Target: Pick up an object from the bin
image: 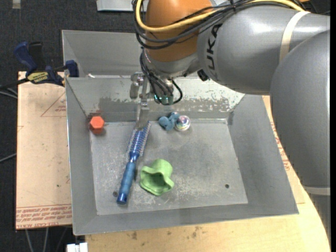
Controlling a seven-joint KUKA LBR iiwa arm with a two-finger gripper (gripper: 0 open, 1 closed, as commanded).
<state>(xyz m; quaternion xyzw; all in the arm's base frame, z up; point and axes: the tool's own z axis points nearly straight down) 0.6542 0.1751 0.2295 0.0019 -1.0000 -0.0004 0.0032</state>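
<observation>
In the camera view the arm [262,41] comes in from the right and bends down over the back of the grey metal bin [210,188]. Its wrist wears a rounded orange cover [170,22], with yellow and black cables [140,7] looped round it. On the grey casing just right of the cover, dark letters run sideways. "UK" can be read, and the rest is turned out of sight.

The gripper [142,118] hangs below the cover, close to the back wall and a little left of the bin's middle. Its tip comes down at the upper end of a long blue tool [127,178]. Whether it is clenched on that end or released I cannot tell.

The tool lies flat on the floor of the bin, slanting from the gripper toward the near left corner. Its upper half is a bristled, pale blue and white brush head, and its lower half is a smooth, darker blue handle.

Just right of the handle lies a crumpled green piece [156,177]. Near the back wall, right of the gripper, a small blue lump [167,122] touches a shiny little ball [182,123]. A small orange block [96,123] sits by the left wall, well apart from the others.
</observation>
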